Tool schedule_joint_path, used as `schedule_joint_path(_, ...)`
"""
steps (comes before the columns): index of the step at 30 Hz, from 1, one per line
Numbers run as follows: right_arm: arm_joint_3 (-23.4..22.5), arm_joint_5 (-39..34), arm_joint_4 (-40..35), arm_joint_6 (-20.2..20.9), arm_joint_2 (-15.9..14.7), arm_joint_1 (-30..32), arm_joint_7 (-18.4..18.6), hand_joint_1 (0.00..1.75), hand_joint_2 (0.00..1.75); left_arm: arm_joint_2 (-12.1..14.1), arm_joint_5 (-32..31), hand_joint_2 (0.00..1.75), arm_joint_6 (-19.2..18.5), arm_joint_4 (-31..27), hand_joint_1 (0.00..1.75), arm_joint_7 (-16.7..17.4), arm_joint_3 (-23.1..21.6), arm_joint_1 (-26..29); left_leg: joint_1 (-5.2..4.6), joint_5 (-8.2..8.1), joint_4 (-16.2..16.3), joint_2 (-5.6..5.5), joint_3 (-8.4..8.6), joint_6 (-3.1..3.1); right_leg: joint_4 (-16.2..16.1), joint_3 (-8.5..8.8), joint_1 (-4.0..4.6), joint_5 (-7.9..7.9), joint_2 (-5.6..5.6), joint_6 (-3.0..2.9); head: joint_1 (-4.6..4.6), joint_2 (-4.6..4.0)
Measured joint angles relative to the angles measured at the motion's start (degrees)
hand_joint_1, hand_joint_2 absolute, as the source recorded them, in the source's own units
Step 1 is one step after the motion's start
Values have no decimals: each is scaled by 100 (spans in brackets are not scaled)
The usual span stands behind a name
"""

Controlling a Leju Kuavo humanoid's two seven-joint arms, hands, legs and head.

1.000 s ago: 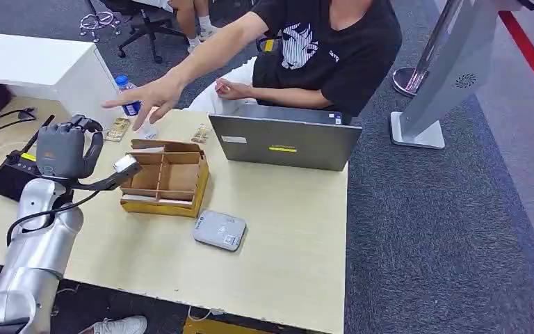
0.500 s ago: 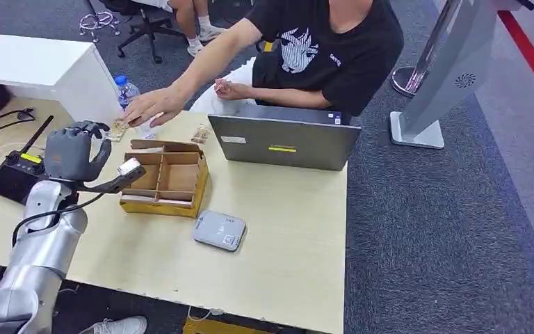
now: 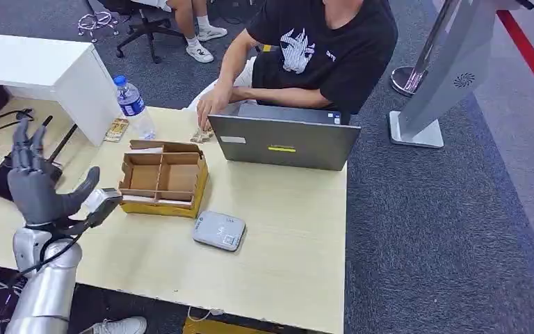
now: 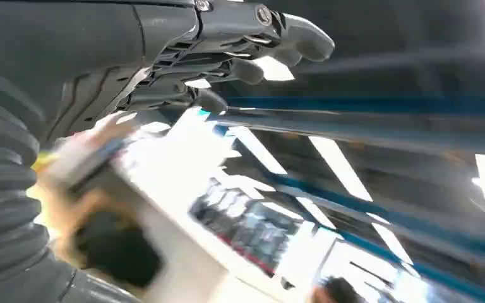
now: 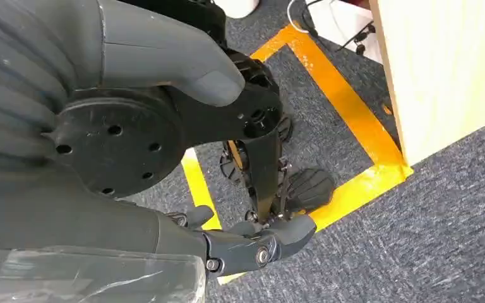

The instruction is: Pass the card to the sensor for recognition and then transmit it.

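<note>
The left robot hand (image 3: 36, 182) is raised over the surface (image 3: 285, 236) with fingers spread wide, holding nothing. The right robot hand (image 5: 183, 189) hangs beside the surface, fingers apart and empty. A person's hand (image 3: 212, 108) touches a card (image 3: 200, 133) behind the cardboard box (image 3: 163, 177); the grey sensor (image 3: 219, 230) lies in front.

the table (image 3: 285, 229) has a pale wood-grain top, smooth and matt. on it the box (image 3: 164, 178) is brown corrugated cardboard, dull and rough at its cut edges. the reader (image 3: 220, 230) looks like light grey plastic, smooth with a faint sheen. the laptop (image 3: 284, 142) has a grey lid, matt (metal or plastic, cannot tell). the bottle (image 3: 134, 106) is clear glossy plastic with a blue cap. the left hand (image 3: 38, 184) is dark grey matt plastic above a silver, slightly shiny arm. the floor (image 3: 452, 236) is rough grey carpet.
</note>
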Motion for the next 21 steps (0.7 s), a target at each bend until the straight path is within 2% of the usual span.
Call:
schedule_joint_path(3,-2,-54,0,-17,0,15,-28,0,175,-155,1148,175,-268,-492,0,-50,479,407,2,0,-2,-2,-1,0,0,0,0,-2,-5,2,2,0)
schedule_joint_path(5,-4,-109,0,-35,0,17,-39,0,175,-177,1546,175,-589,-515,0,-59,754,547,4,1,-4,-5,-1,-1,0,1,1,-4,-13,0,2,0)
schedule_joint_path(6,-7,-109,0,-44,0,17,-39,0,175,-177,1662,175,-746,-504,0,-59,924,607,6,2,-4,-6,-1,-2,0,1,2,-4,-14,0,2,0)
schedule_joint_path(10,-15,-168,0,-52,0,25,-57,0,175,-145,1727,175,-820,-298,0,-61,1436,746,7,4,-6,-8,-1,-3,1,3,2,-4,-15,0,2,0)
schedule_joint_path(14,-15,-175,-2,-68,0,25,-39,0,175,164,1592,175,-1008,918,0,-59,1860,636,7,7,-7,-9,4,-5,2,5,2,-3,-11,-1,2,0)
schedule_joint_path(16,-15,-173,-2,-77,-2,34,-39,0,175,386,1789,175,-1295,1712,0,-57,2098,507,7,7,-8,-11,3,-5,2,5,2,-3,-13,-1,2,0)
schedule_joint_path(19,-15,-166,-2,-83,-2,34,-24,0,175,644,2325,175,-2087,2895,0,-50,2551,379,7,6,-10,-8,1,-5,3,6,2,-3,-10,-1,2,0)
schedule_joint_path(20,-15,-149,-2,-85,-2,37,-9,0,175,715,2653,175,-2579,3194,0,7,2702,364,7,6,-10,-8,0,-5,3,6,2,-4,-9,-1,4,0)
schedule_joint_path(21,-15,-112,-2,-85,-2,36,30,0,175,799,3094,175,-3234,3567,0,142,2949,352,7,6,-10,-9,-1,-5,2,5,2,-4,-11,-1,2,0)
